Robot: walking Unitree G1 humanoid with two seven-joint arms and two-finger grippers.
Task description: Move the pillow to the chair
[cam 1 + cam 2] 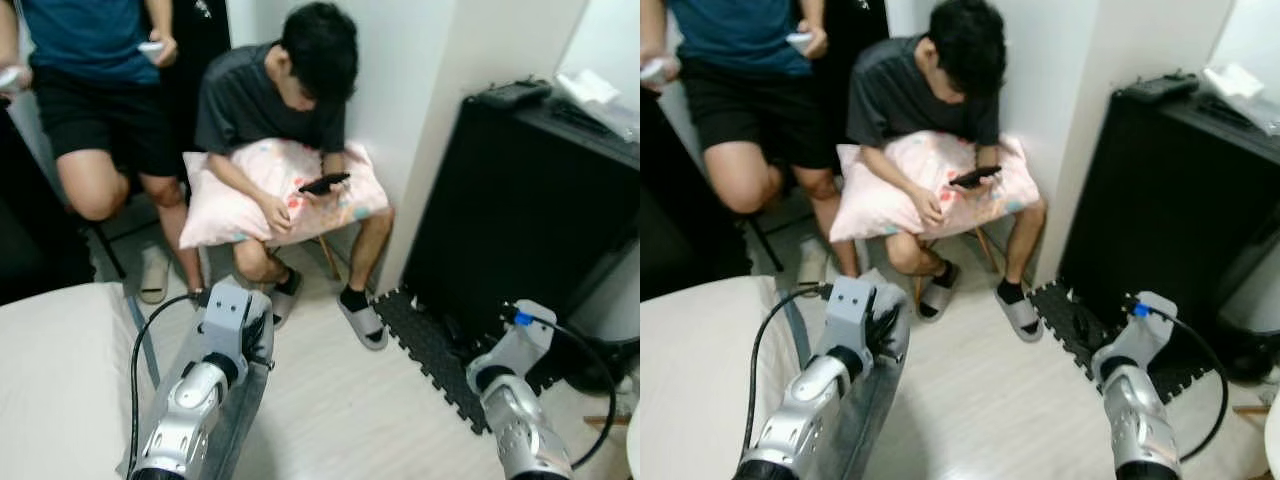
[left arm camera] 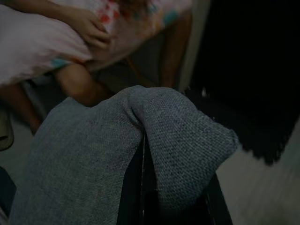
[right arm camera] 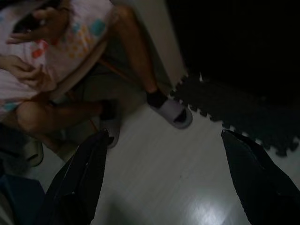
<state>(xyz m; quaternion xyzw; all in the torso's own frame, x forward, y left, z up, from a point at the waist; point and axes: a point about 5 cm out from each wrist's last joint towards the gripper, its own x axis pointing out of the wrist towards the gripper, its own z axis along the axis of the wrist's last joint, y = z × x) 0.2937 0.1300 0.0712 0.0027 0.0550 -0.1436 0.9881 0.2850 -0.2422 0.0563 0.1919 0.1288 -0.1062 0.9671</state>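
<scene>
Looking through the left eye view, I see my left gripper raised low and centre-left, with a grey pillowcase hanging down from it over the pale floor. A seated person in a dark shirt sits directly ahead against the white wall, a pink patterned pillow across the lap and a black phone held above it. A second person in a teal top and black shorts is to that person's right. A black cabinet stands on my right, with a dark foam mat at its foot. A white bed edge lies at lower left.

Through the right eye view, I see the same layout. My right arm reaches forward at lower right, over the floor beside the foam mat.

Through the left wrist view, I see grey woven fabric folded over and pinched between the left gripper's black fingers, which are clenched on it. The pink pillow and a hand of the seated person lie beyond.

Through the right wrist view, I see the right gripper released, its two black fingers spread well apart over bare floor, grasping nothing. A grey slipper on the seated person's foot rests on the floor beyond, near the mat's edge.
</scene>
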